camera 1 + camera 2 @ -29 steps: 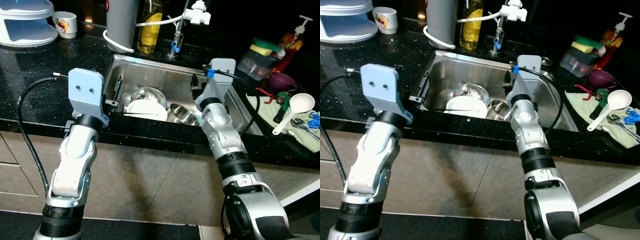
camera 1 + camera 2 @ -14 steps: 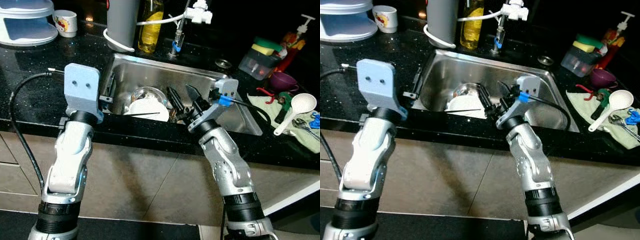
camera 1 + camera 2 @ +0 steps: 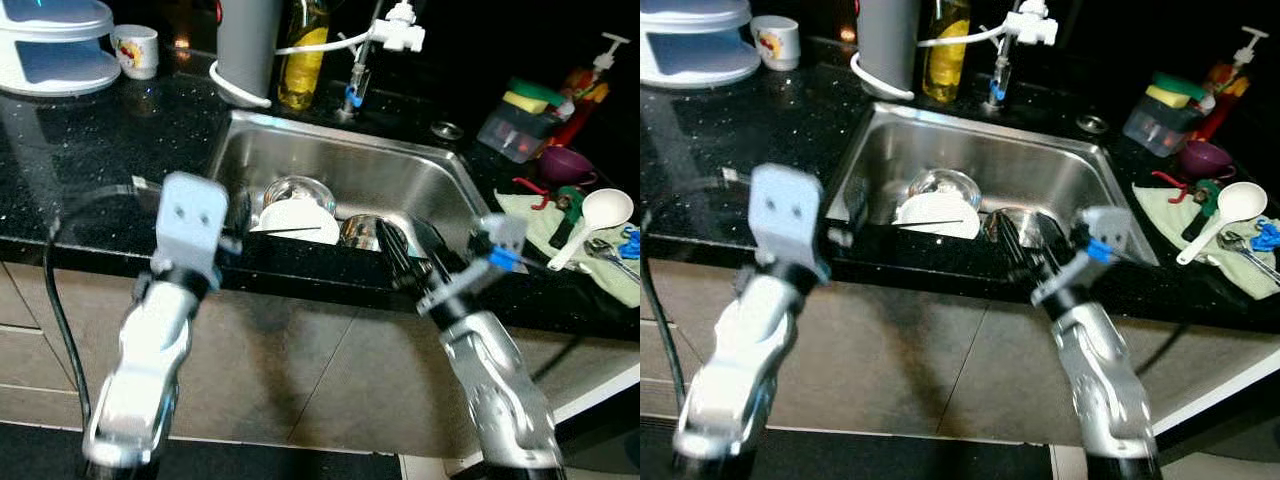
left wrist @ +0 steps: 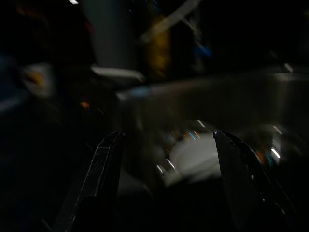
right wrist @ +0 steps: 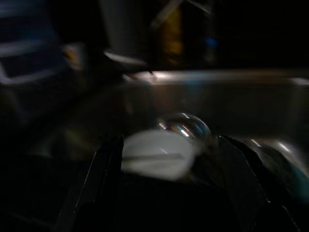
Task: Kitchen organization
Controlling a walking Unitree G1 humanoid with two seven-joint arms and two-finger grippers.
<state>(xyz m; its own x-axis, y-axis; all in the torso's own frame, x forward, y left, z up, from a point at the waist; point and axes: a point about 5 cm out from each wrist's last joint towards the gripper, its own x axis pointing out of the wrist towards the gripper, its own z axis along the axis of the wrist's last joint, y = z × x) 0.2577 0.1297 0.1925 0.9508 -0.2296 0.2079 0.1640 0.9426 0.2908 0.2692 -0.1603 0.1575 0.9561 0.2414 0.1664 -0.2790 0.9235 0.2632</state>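
Sink [image 3: 300, 165] ahead — both tools [image 3: 405, 255] splayed, low.

Both arms smear with motion blur in the eye views, and the left tool [image 4: 164, 145] sits mostly hidden behind its grey wrist plate there. Both wrist views are dark and blurred: the white plate [image 5: 157, 153] and glass bowl [image 5: 186, 126] in the sink [image 3: 330, 165] read as soft shapes, and the metal bowl [image 3: 372, 232] is partly hidden by the right tool [image 3: 408, 250]. The white appliance [image 3: 55, 40] on the desk [image 3: 90, 130] is cut off by the picture's edge.
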